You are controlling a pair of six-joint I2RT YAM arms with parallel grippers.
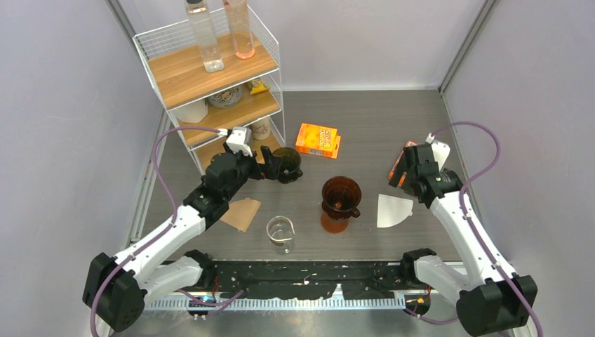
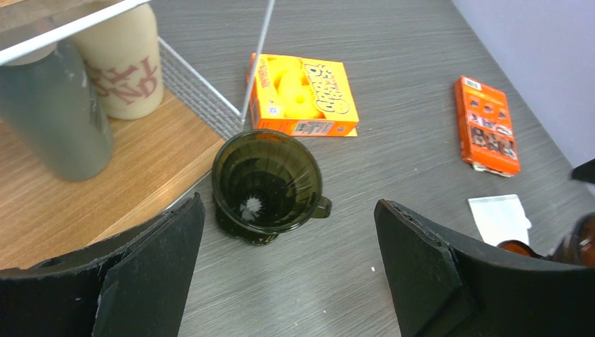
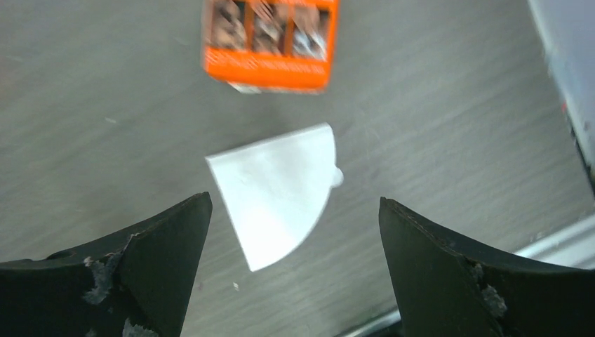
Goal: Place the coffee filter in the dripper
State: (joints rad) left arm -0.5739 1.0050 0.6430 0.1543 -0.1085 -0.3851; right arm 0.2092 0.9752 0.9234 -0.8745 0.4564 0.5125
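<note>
The left hand (image 2: 288, 210), fingers spread wide and holding nothing, hovers over a dark green dripper (image 2: 266, 184) behind and left of the brown dripper (image 1: 341, 195). Just right of the brown dripper the white coffee filter (image 3: 277, 189) lies flat on the counter (image 1: 379, 126). The right hand (image 3: 295, 203) hangs above it, fingers apart and empty.

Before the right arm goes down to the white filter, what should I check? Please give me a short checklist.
1. Right tool open and empty: ok.
2. White filter lies under that tool, apart from the orange packet: ok.
3. Filter opened into a cone: not ok, it lies folded flat.
4. Amber dripper and dark dripper upright, no filter inside either: ok.
5. Left tool open over the dark dripper, holding nothing: ok.
</note>
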